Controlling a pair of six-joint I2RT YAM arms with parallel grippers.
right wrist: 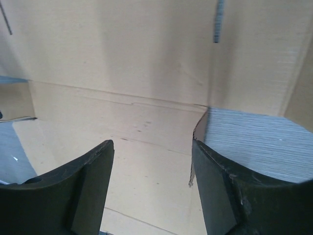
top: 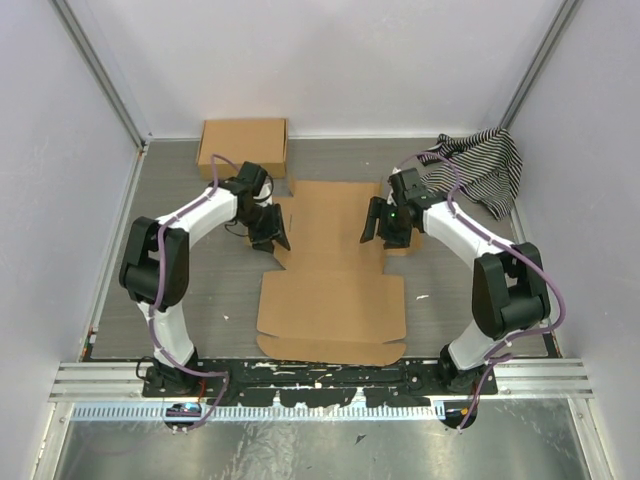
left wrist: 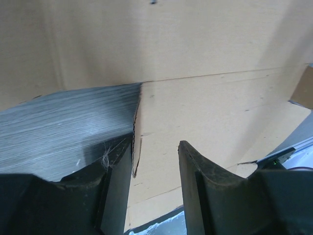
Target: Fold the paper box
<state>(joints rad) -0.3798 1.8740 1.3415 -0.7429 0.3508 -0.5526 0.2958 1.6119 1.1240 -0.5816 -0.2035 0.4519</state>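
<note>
The paper box (top: 335,270) is a brown die-cut cardboard sheet lying mostly flat in the middle of the table. My left gripper (top: 270,228) is open at the sheet's left side flap. In the left wrist view (left wrist: 155,161) the flap's raised edge (left wrist: 137,132) stands between the fingers, against the left finger. My right gripper (top: 383,222) is open at the sheet's right side flap. In the right wrist view (right wrist: 152,161) the flap's edge (right wrist: 195,147) lies along the inside of the right finger, with cardboard (right wrist: 122,73) filling the view.
A smaller closed brown cardboard box (top: 243,147) sits at the back left. A black-and-white striped cloth (top: 485,165) lies at the back right. White walls enclose the grey table (top: 200,290) on three sides.
</note>
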